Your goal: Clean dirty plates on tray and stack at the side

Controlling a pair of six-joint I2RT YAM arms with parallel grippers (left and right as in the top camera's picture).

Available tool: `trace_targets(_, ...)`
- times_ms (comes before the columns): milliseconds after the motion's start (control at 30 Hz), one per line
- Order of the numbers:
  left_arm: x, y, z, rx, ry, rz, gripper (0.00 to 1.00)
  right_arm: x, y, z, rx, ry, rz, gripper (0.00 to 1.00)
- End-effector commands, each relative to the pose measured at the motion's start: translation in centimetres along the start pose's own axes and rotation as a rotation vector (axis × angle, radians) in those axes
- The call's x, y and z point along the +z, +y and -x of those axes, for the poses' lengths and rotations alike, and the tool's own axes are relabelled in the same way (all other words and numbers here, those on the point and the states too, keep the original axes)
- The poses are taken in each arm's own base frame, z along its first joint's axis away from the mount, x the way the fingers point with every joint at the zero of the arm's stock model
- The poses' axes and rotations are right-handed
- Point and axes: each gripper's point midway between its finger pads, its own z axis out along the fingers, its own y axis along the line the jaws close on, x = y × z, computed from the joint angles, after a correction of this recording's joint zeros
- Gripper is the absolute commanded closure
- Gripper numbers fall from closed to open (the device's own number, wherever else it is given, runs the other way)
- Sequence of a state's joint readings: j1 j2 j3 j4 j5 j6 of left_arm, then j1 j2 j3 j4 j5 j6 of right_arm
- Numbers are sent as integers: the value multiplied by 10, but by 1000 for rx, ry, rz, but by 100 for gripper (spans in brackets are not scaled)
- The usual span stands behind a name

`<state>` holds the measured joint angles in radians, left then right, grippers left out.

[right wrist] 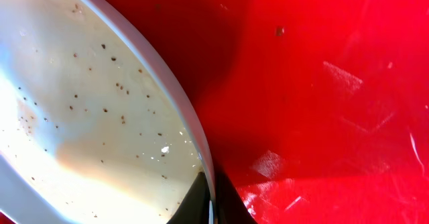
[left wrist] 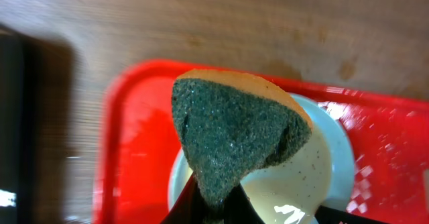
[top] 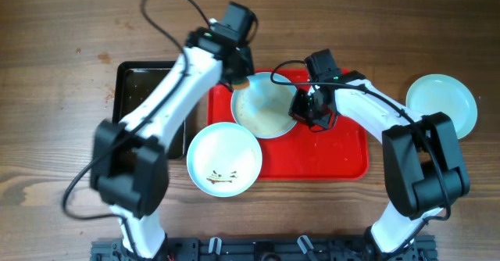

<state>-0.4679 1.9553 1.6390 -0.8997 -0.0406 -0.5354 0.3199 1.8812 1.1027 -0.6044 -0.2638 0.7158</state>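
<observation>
The red tray [top: 344, 155] lies in the middle of the wooden tabletop [top: 62, 73]. In its far left part sits a speckled plate [top: 264, 109], its pale inside wet and dotted with dark flecks.

The right hand [right wrist: 211, 204] is clamped on this plate's rim at the side facing the tray's middle, with one finger inside the rim and one outside. The left hand [left wrist: 209, 207] is closed on a sponge [left wrist: 231, 133], pinching its narrow end. The dark green scouring face is turned up towards the wrist camera, with the orange body behind it. The sponge hangs over the plate's far left rim, near the tray's far left corner; I cannot tell whether it touches the plate.

A smeared plate [top: 226, 155], with brown streaks inside, lies across the tray's near left corner, partly over the tabletop. A clean plate [top: 441, 105] rests on the tabletop to the right of the tray, apart from it. A black pan [top: 137, 85] stands just beside the tray's left edge.
</observation>
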Motion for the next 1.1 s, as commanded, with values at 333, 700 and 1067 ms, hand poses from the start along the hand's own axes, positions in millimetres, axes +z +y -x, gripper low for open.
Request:
trace_targets(333, -54, 106, 3, -126, 28, 259, 96, -102, -53, 32, 68, -321, -204, 96)
trace_targets(700, -45, 173, -8, -265, 167, 364, 96, -231, -89, 24, -53, -671, -353, 95)
trace_targets(1067, 8, 177, -32, -263, 294, 375, 96, -290, -77, 49, -377, -841, -518, 95)
